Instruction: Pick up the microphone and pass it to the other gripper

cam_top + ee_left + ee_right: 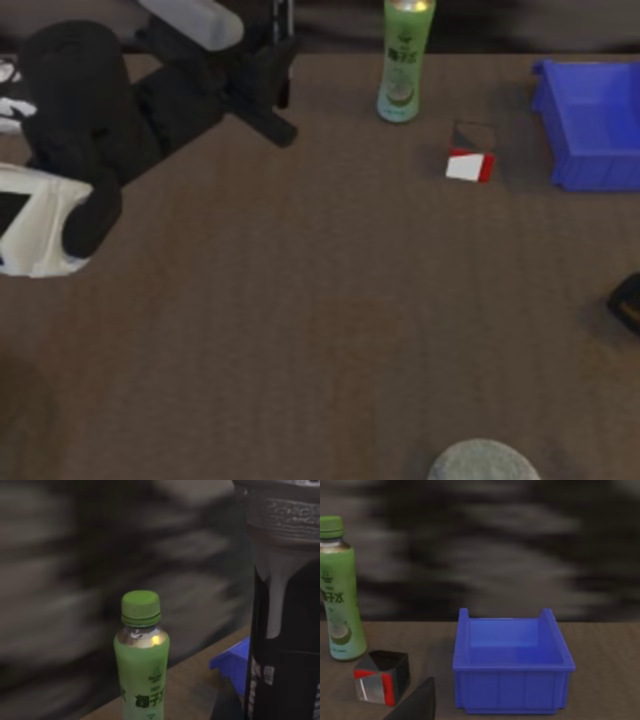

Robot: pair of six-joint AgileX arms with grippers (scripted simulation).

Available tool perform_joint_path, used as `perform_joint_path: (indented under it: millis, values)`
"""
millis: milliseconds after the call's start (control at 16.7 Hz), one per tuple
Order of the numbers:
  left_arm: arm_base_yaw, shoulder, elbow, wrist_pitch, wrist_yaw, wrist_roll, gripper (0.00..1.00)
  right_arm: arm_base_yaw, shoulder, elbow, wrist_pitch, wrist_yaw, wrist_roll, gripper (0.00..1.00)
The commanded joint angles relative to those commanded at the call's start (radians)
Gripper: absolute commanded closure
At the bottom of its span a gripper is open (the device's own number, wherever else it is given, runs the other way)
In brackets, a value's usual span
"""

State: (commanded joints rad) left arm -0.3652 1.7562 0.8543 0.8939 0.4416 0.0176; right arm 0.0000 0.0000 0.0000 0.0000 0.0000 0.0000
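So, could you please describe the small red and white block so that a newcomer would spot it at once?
Start at the blue bin at the table's far right edge, then move left toward the tall green bottle. Between them, nearer than both, lies the small block. It alone is low and boxy, with red, white and black faces.

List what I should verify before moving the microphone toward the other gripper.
1. Microphone off the table, upright close to the left wrist camera: ok.
2. Left gripper has a firm hold on it: cannot tell.
3. Right arm in place to receive: not ok, parked at the table's right edge.
4. Middle of the table free for the handover: ok; green bottle, cube and blue bin stand at the far side.
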Motion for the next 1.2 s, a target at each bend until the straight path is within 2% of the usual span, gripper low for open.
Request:
perform_joint_path:
  millis: [180, 540, 660, 1200]
  values:
    - [-0.035, -0.033, -0.003, -0.020, -0.032, 0.001, 1.00, 0.000, 0.000, 0.000, 0.000, 0.000, 0.000, 0.00]
    - [-0.214, -0.211, -0.031, -0.137, -0.233, 0.003, 1.00, 0.000, 0.000, 0.000, 0.000, 0.000, 0.000, 0.00]
    - [-0.257, -0.255, -0.037, -0.165, -0.280, 0.004, 1.00, 0.000, 0.000, 0.000, 0.000, 0.000, 0.000, 0.00]
    - [-0.267, -0.264, -0.038, -0.171, -0.290, 0.004, 1.00, 0.000, 0.000, 0.000, 0.000, 0.000, 0.000, 0.00]
